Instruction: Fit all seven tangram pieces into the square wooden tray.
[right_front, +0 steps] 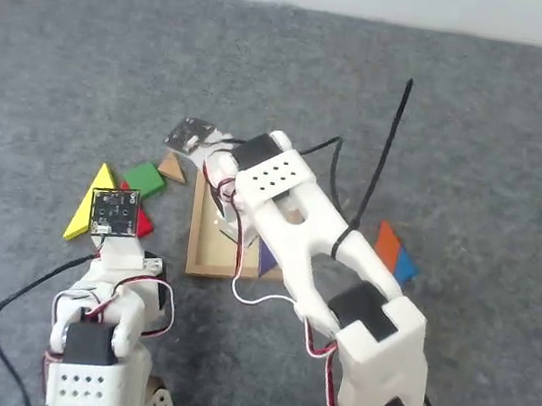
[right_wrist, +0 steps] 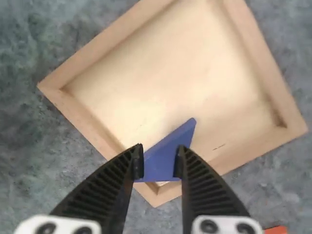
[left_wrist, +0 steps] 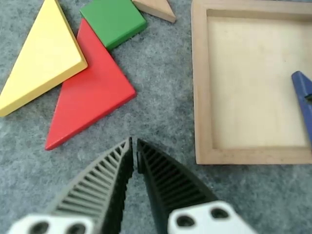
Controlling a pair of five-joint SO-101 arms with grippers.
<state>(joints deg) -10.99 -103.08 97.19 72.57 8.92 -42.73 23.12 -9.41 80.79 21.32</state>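
Observation:
The square wooden tray (right_front: 198, 228) (left_wrist: 243, 83) (right_wrist: 185, 73) lies mid-table, its floor mostly bare. My right gripper (right_wrist: 158, 161) hangs over one tray corner, closing on a dark blue piece (right_wrist: 168, 148) (left_wrist: 304, 97) that tilts across the rim. Left of the tray lie a yellow triangle (right_front: 88, 200) (left_wrist: 41, 58), a red triangle (left_wrist: 90, 92), a green square (right_front: 143, 180) (left_wrist: 112, 19) and a small tan triangle (right_front: 172, 166) (left_wrist: 156, 9). My left gripper (left_wrist: 134, 146) is shut and empty, just short of the red triangle. An orange triangle (right_front: 388, 242) and a blue triangle (right_front: 405, 267) lie right of the tray.
Grey carpet covers the table. The right arm (right_front: 298, 227) spans the tray in the high view and hides most of it. A black cable (right_front: 385, 148) rises behind that arm. Open carpet stretches far behind the tray and to the far right.

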